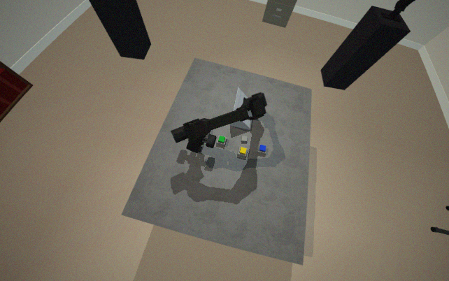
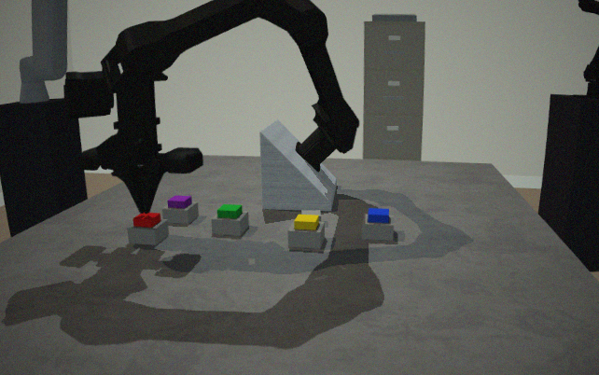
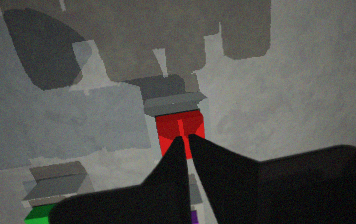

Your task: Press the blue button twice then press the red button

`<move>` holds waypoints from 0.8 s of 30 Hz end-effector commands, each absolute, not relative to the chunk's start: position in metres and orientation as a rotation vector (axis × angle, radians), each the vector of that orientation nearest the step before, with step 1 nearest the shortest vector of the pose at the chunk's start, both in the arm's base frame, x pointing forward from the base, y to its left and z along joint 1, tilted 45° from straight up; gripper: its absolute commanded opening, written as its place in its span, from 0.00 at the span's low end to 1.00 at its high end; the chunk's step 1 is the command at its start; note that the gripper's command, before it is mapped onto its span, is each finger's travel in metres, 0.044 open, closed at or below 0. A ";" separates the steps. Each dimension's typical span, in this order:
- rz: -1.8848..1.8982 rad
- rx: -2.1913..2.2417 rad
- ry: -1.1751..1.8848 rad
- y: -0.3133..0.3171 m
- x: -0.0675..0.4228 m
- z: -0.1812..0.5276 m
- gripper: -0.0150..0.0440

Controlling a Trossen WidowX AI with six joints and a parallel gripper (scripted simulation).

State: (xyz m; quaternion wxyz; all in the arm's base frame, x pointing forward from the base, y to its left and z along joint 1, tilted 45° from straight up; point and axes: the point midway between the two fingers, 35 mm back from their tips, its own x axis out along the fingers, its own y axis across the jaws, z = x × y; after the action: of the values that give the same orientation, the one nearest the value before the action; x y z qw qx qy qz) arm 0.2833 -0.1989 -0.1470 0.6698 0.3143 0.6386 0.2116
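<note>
The gripper [image 2: 145, 208] points straight down, fingers pinched shut and holding nothing, tips touching the red button [image 2: 147, 220] at the row's left end, beside the purple button [image 2: 180, 201].

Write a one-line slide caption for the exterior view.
Closed gripper tip down on the red button, beside purple, green, yellow and blue buttons.

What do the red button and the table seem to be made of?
The red button looks like matte plastic: flat, even colour, no shine. Its grey housing looks like dull plastic or painted metal. The table top looks like rough concrete or stone, with mottled grey patches.
</note>
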 end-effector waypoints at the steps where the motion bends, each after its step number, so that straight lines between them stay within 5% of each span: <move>1: 0.477 0.722 1.439 -0.192 0.282 -0.152 0.29; 24: 0.477 0.723 1.439 -0.188 0.283 -0.156 0.29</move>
State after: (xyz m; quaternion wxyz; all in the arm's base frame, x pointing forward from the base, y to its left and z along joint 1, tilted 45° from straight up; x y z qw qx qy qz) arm 0.2839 -0.1905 -0.1557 0.6703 0.3147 0.6380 0.2112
